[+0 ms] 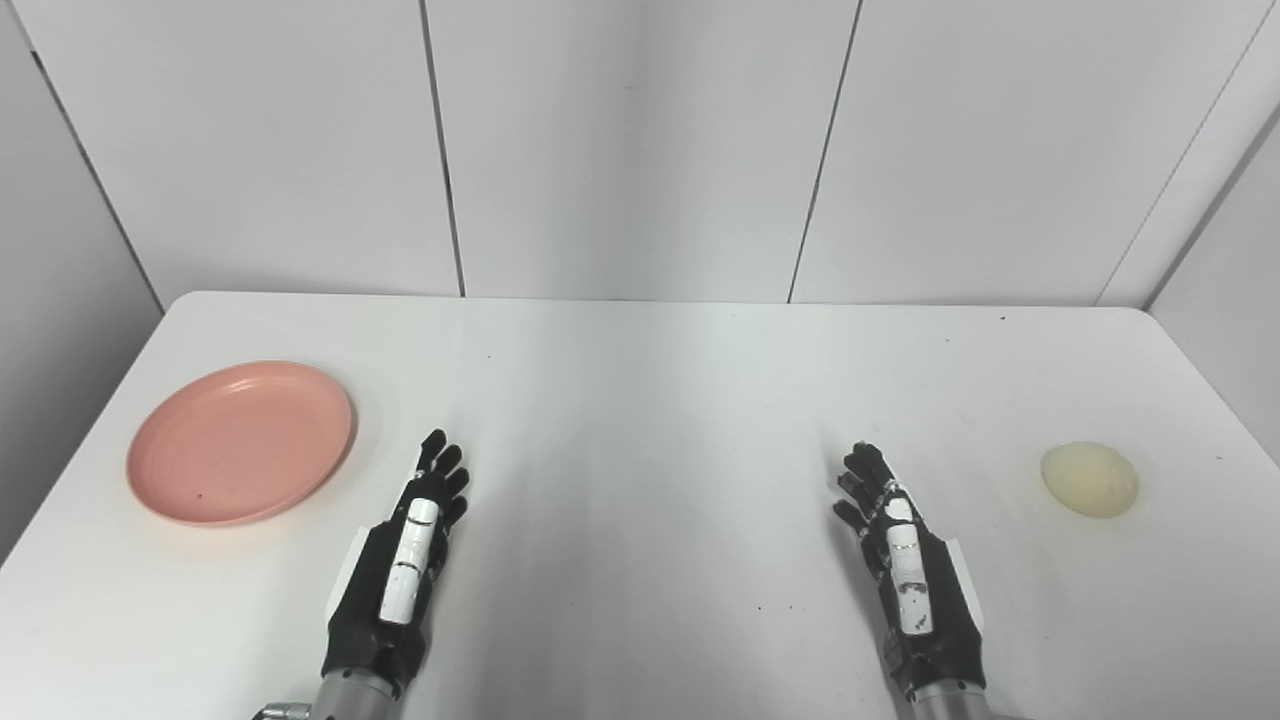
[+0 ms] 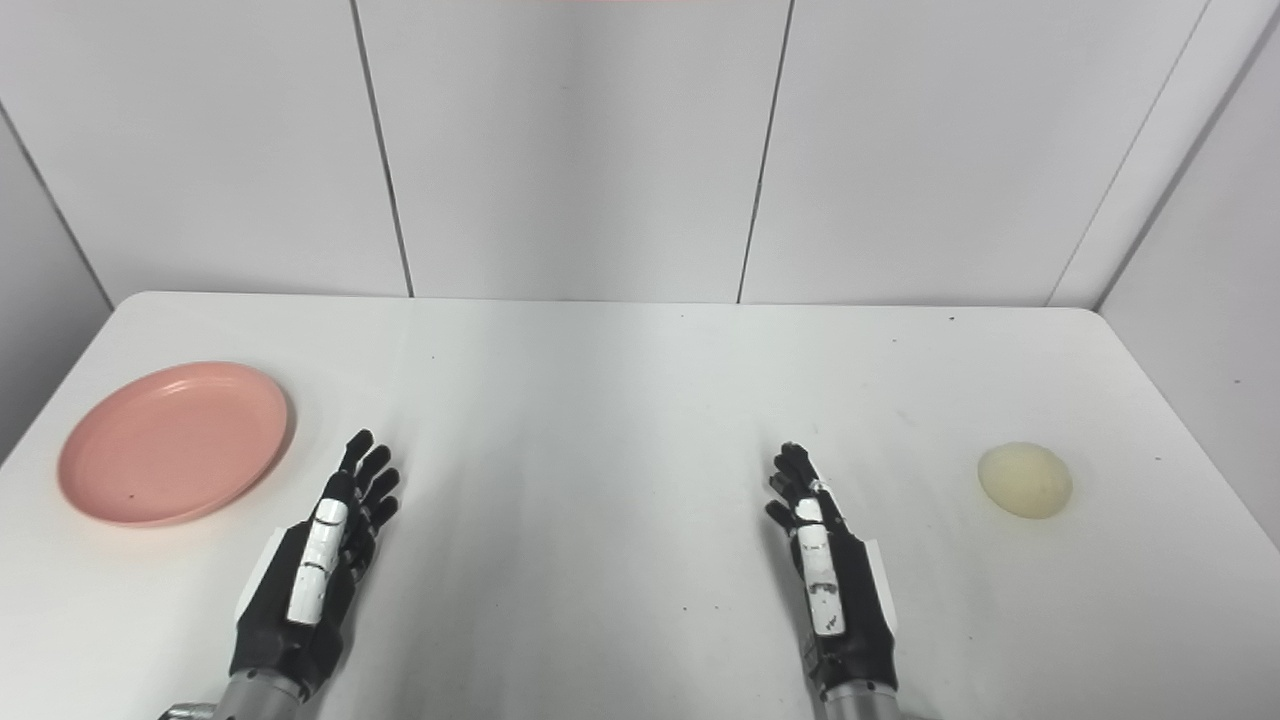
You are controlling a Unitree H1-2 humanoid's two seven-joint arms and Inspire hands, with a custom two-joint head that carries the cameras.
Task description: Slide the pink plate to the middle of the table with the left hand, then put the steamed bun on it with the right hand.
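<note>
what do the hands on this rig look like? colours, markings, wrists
Both match: the left hand and right hand have black shells and black fingers, with a white segmented strip running along the upper edge of each. A white panel shows at each hand's outer side. The right hand's white strip has dark scuffs. Wrists are silver-grey metal cylinders. No loose cables visible.

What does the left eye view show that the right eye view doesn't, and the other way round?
Only the left eye view shows more grey wall to the left of the table. Only the right eye view shows more wall to the right of it. Both share the white table, the round pink plastic plate at far left, the pale yellowish steamed bun at far right, and the open left hand and right hand, touching neither.
</note>
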